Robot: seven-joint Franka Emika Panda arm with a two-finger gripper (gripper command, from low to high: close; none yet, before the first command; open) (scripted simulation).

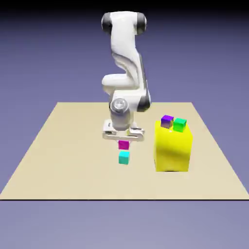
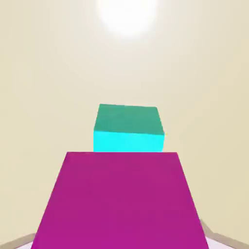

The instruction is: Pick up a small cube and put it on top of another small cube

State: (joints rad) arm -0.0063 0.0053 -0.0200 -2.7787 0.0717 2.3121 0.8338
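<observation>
My claw [image 1: 123,141] is clamped on the magenta cube [image 1: 123,144], which hangs just above the cyan cube [image 1: 124,157] on the worktop [image 1: 58,155]. So the pickup is done; what I judge is left is the lowering, the release and the retreat. A thin gap shows between the two cubes. The tall yellow block [image 1: 173,148], carrying a purple cube [image 1: 167,121] and a green cube [image 1: 180,124], stands off to the exterior view's right, and bare worktop surrounds the cyan cube.

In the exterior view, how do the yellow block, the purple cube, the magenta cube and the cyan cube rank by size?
1. Yellow block, far the largest.
2. Purple cube, magenta cube and cyan cube: all small and look about alike, so I won't rank them.
</observation>
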